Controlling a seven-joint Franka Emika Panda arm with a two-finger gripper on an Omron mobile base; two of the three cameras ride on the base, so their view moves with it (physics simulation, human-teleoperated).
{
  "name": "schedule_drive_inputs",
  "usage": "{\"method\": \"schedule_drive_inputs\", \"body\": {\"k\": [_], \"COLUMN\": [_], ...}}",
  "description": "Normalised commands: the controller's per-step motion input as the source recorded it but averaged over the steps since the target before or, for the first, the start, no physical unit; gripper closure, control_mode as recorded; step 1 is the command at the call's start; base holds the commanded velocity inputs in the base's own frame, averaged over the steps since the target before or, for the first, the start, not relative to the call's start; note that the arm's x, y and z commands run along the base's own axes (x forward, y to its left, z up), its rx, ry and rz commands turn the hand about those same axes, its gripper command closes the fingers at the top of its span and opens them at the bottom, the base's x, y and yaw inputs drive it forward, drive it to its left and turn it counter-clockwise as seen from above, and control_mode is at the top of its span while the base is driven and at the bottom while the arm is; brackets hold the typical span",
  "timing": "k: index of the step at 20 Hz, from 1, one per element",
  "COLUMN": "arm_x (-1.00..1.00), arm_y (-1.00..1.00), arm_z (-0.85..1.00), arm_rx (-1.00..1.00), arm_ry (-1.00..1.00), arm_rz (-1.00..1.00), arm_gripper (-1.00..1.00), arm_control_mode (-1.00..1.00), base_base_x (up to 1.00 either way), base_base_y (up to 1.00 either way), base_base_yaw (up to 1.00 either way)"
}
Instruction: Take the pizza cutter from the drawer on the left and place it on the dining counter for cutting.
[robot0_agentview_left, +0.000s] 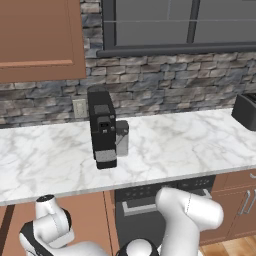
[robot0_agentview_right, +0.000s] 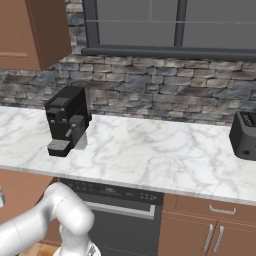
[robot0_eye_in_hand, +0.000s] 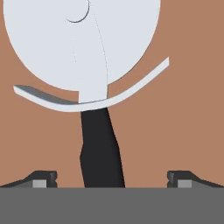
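On the marble tabletop (robot0_agentview_left: 165, 150), the black coffee machine (robot0_agentview_left: 102, 127) stands at the left and a black toaster (robot0_agentview_right: 245, 135) at the far right, below a stone wall and a window (robot0_agentview_right: 170, 25). Under the tabletop sits a black dishwasher (robot0_agentview_right: 120, 212), with brown cabinet doors (robot0_agentview_right: 210, 235) to its right. In the hand view the pizza cutter (robot0_eye_in_hand: 87, 48) lies on a reddish-brown wood surface, wheel far, dark handle near. The fingers (robot0_eye_in_hand: 43, 178) stand wide apart either side of the handle, gripping nothing.
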Motion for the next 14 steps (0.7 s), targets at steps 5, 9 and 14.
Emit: {"method": "schedule_drive_inputs", "body": {"k": [5, 9, 14], "arm_x": [0.00, 0.00, 0.00], "arm_y": [0.00, 0.00, 0.00], "arm_z": [-0.03, 0.00, 0.00], "arm_rx": [0.00, 0.00, 0.00], "arm_ry": [0.00, 0.00, 0.00], "arm_rz": [0.00, 0.00, 0.00], "arm_gripper": [-1.00, -1.00, 1.00], "arm_control_mode": [-1.00, -1.00, -1.00], "base_base_x": [0.00, 0.00, 0.00], "base_base_y": [0.00, 0.00, 0.00], "base_base_yaw": [0.00, 0.00, 0.00]}}
